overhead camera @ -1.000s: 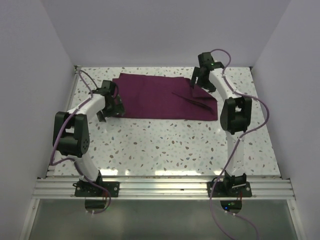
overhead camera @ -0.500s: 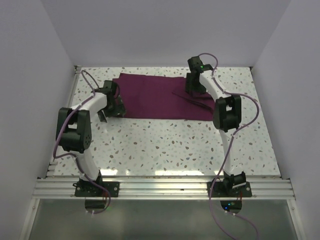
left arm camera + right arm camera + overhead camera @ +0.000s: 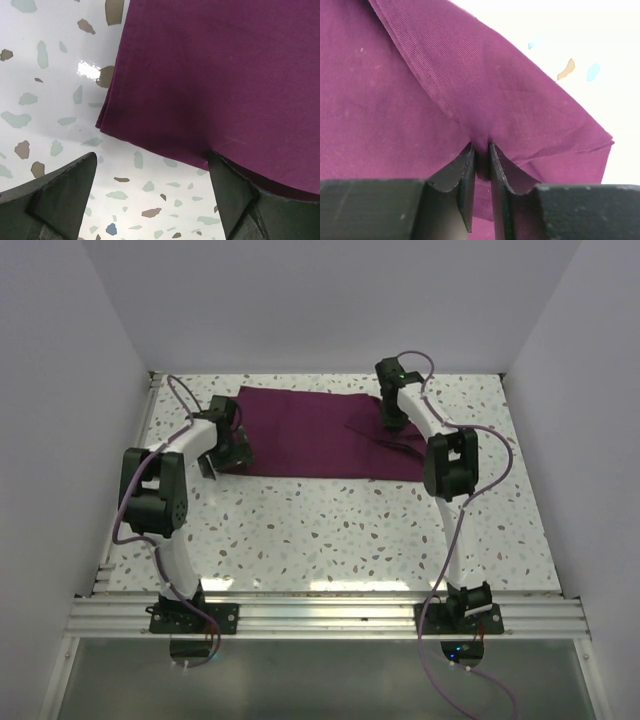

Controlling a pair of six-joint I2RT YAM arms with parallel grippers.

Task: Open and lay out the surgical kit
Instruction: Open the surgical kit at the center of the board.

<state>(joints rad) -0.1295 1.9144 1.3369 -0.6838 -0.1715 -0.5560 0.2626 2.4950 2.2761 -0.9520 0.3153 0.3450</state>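
The surgical kit (image 3: 320, 435) is a dark purple cloth wrap lying folded flat at the back of the table. A loose flap crosses its right part. My right gripper (image 3: 393, 420) is down on that flap. In the right wrist view it (image 3: 481, 156) is shut on a pinched ridge of the cloth (image 3: 420, 90). My left gripper (image 3: 232, 452) hovers at the wrap's near left corner. In the left wrist view it (image 3: 150, 197) stands wide open, with the cloth's corner (image 3: 200, 75) just beyond its fingertips; its right finger (image 3: 240, 200) overlaps the cloth's edge.
The table is white speckled terrazzo (image 3: 330, 530), with plain walls on the left, right and back. A metal rail (image 3: 320, 615) carries both arm bases at the near edge. Purple cables loop off both arms.
My right gripper has come down onto the flap and closed from open onto a fold of cloth. The left arm has shifted slightly toward the wrap's near left corner, still open.
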